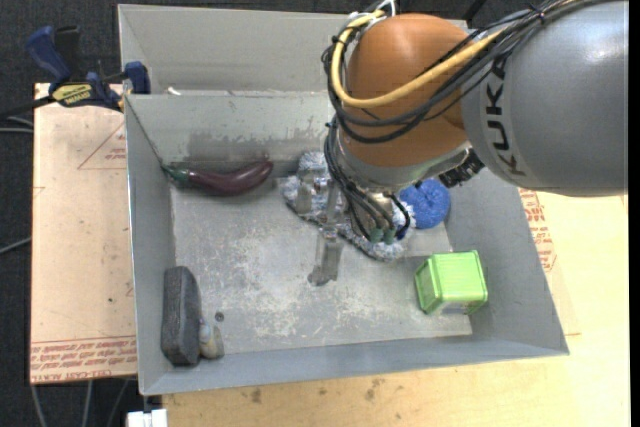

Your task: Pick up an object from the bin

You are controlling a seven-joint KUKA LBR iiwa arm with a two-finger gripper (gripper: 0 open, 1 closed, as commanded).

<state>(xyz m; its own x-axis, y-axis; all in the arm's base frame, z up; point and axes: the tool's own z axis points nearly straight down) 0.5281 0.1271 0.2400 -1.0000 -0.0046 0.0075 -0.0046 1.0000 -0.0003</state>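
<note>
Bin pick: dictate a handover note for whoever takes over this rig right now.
Gripper: low over the middle of the bin; nothing seen held.
Things: crumpled foil wad just behind it; blue lump partly under the arm; green block front right; purple eggplant by the back wall; grey bar front left.
Done: nothing picked yet.
Left: grasp one thing and lift it out.

1 camera | above bin (250, 290) | looks down, perhaps slightly sideways | close

one each: eggplant (222, 178), green cube (452, 281), blue ball (432, 205), grey bar (181, 315)
</note>
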